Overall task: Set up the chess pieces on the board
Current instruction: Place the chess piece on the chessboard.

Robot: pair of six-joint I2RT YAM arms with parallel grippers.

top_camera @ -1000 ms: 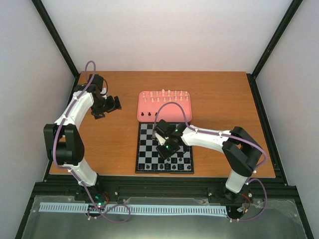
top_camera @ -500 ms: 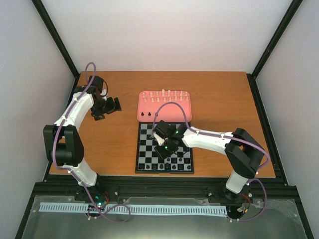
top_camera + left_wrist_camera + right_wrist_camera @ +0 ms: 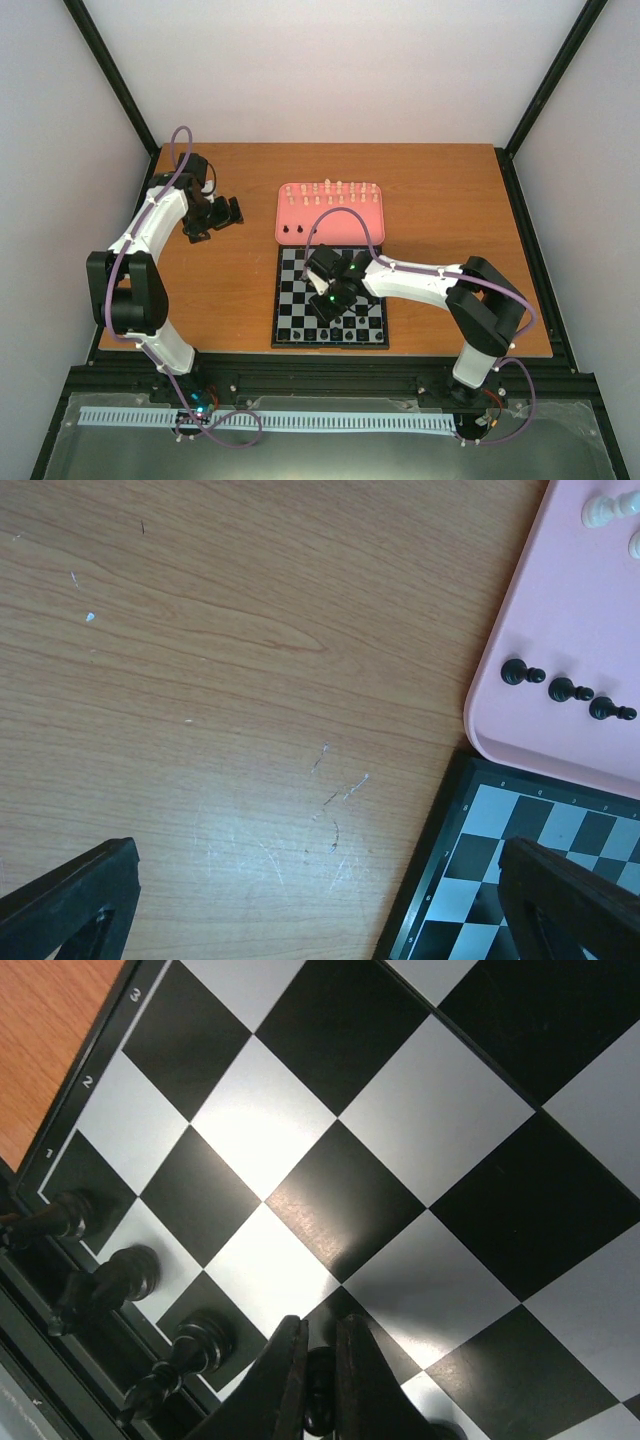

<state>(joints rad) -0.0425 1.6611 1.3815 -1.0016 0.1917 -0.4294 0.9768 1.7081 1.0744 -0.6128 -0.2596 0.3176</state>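
Wood-grain table [image 3: 440, 200] inside white walls, black frame. Board [image 3: 296, 262] sits at the near centre, with the pink tray [image 3: 284, 212] just beyond its far edge.

Right gripper [image 3: 320, 1340] is over the near-left part of the board, pointing down. Its fingers [image 3: 283, 1375] are clamped tight on 1 black piece [image 3: 319, 1400], seen as a dark rounded bit between them. Cannot tell if the piece touches the square under it.

3 other black pieces [image 3: 105, 1285] stand upright in the near edge row, at the board's corner, just beside the grasped one. Top view shows more dark pieces along that near row.

Left gripper [image 3: 318, 852] is over bare table to the left of the tray, well apart from the board. Its jaws are spread wide with nothing between them.

On the tray, 3 black pawns [image 3: 566, 690] line up near the corner closest to the board. White pieces [image 3: 333, 190] stand in rows on the tray's far half.
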